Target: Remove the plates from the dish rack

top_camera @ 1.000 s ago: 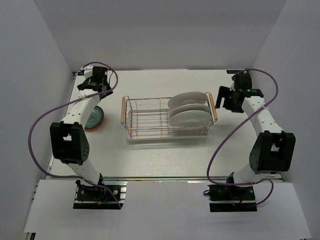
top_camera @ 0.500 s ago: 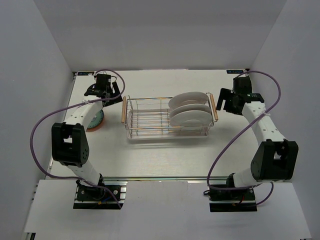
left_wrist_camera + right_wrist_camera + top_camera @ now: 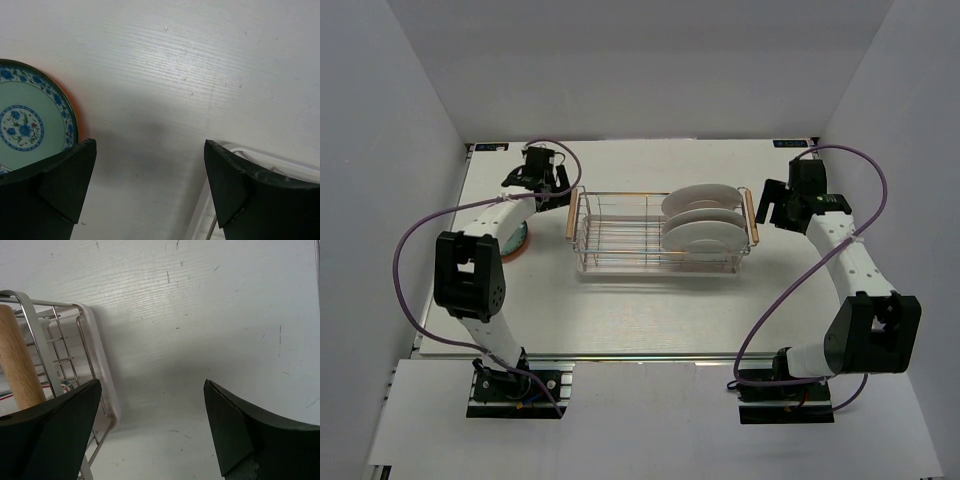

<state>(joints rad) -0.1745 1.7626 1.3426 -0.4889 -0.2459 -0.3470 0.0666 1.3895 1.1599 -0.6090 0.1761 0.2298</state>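
Left gripper: fingers spread wide and holding nothing. In its wrist view bare table and an edge of the white tray show between them.
Right gripper: fingers also spread wide and empty. Its wrist view shows bare table between them.
Dish rack: lies between the two grippers. One short end is just beside the left gripper and the other just beside the right gripper. I cannot tell whether either gripper touches it.
Handles: the left wooden handle is nearest the left gripper. The right wooden handle is nearest the right gripper and appears in the right wrist view beside the finger on the left of that view.
White plates: three, standing on edge in the end of the rack close to the right gripper, well apart from the left gripper.
Teal plate: lies flat on the table just outside the left gripper's finger at the left edge of that view. It has blue flowers and an orange-red edge showing at its rim. From above it is partly hidden under the left arm.
Tray: white, under the rack. One corner is near the left gripper's other finger.
Table: white, lying below both grippers.
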